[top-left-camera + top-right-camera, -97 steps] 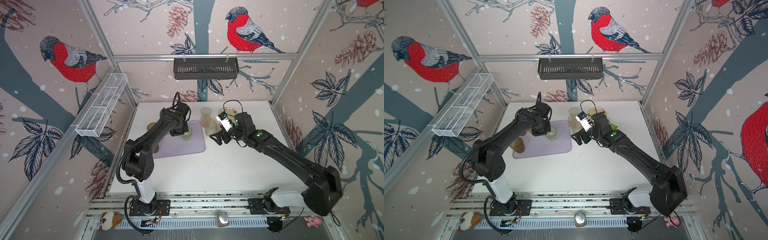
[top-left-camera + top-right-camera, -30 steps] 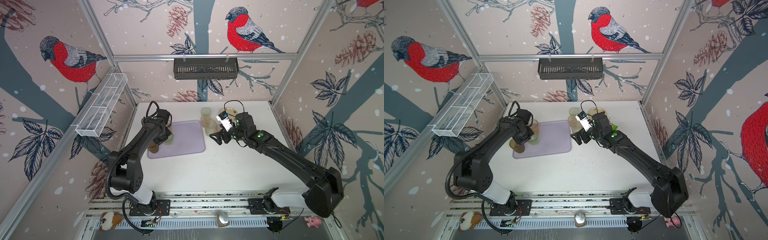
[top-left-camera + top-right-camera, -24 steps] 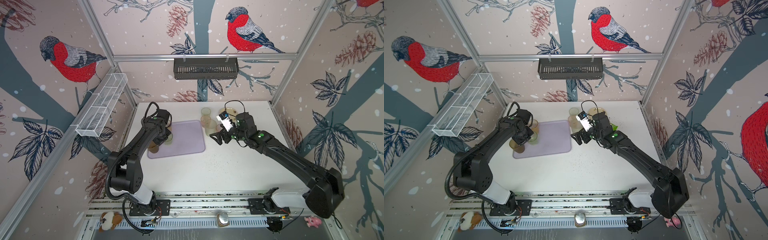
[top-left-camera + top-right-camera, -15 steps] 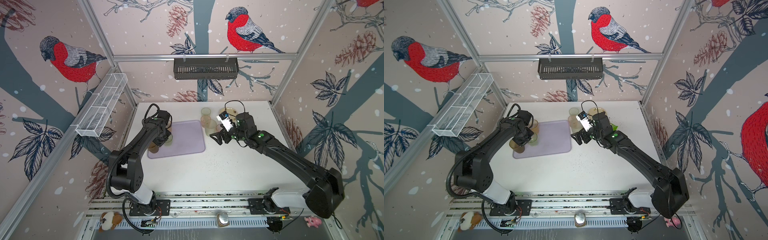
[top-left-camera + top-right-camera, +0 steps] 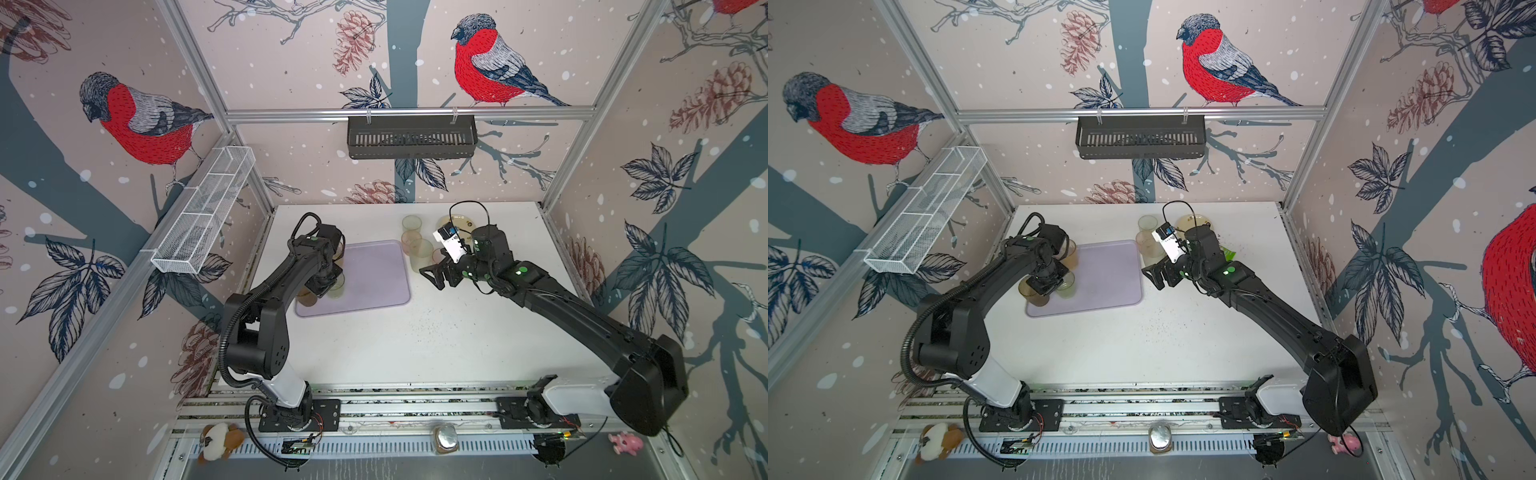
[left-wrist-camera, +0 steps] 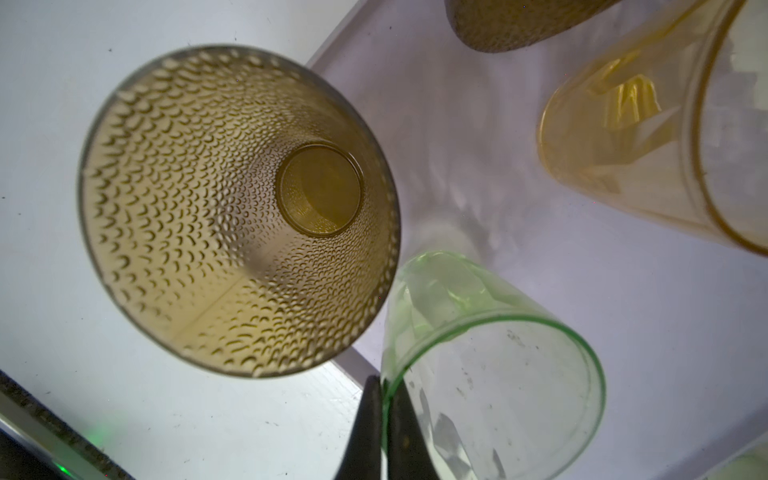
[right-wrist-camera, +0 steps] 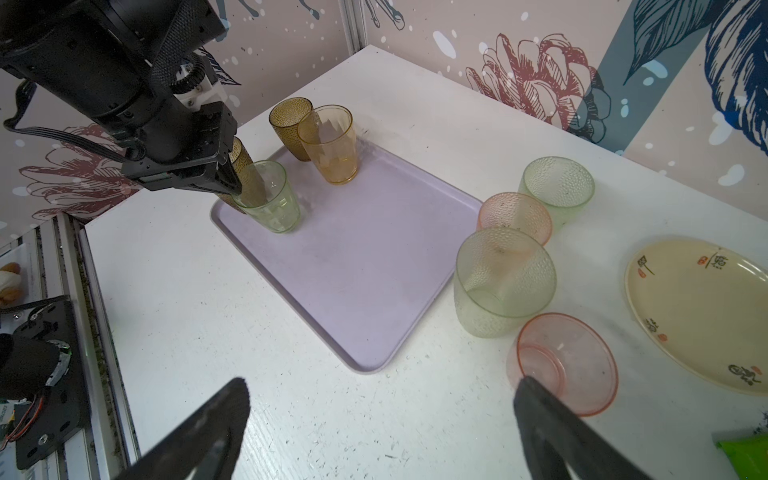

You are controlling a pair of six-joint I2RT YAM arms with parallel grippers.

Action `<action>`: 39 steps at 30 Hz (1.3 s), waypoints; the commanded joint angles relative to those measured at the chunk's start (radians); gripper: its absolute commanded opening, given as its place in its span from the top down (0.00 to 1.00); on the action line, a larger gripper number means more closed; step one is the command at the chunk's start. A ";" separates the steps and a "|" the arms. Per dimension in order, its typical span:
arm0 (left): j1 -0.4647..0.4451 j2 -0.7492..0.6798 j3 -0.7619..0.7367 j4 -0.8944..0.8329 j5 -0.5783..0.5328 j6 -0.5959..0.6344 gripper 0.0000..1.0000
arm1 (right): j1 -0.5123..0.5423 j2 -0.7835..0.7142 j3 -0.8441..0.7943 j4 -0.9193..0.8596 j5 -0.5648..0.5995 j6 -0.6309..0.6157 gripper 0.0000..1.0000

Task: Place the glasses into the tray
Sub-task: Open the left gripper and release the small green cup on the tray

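Glasses (image 7: 505, 286): eight (four at tray (image 7: 353, 257)); left hand (image 6: 386, 384) pinches green glass (image 7: 270, 199), right hand (image 7: 382, 386) gapes.

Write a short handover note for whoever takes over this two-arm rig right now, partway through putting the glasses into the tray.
Left gripper: shut on the rim of the green translucent tumbler, which looks set down in the flat lilac plastic tray.
Right gripper: open, empty, above the white table beside a pink tumbler.
Done: amber-yellow tumbler and one brown dimpled tumbler in the tray. The second brown tumbler stands at the tray's edge; whether fully inside, I cannot tell.
Left: release the green one, then move that pink tumbler, the other pink tumbler and two pale greenish tumblers in.
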 commanded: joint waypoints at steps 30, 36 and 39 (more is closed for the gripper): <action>0.014 0.003 -0.031 -0.014 -0.024 0.018 0.87 | -0.010 0.008 0.010 0.034 -0.012 -0.011 0.00; 0.014 -0.004 -0.038 -0.009 -0.022 0.015 0.86 | -0.009 0.007 0.010 0.034 -0.013 -0.011 0.00; 0.014 -0.006 -0.037 -0.010 -0.022 0.016 0.85 | -0.008 0.006 0.010 0.035 -0.012 -0.011 0.00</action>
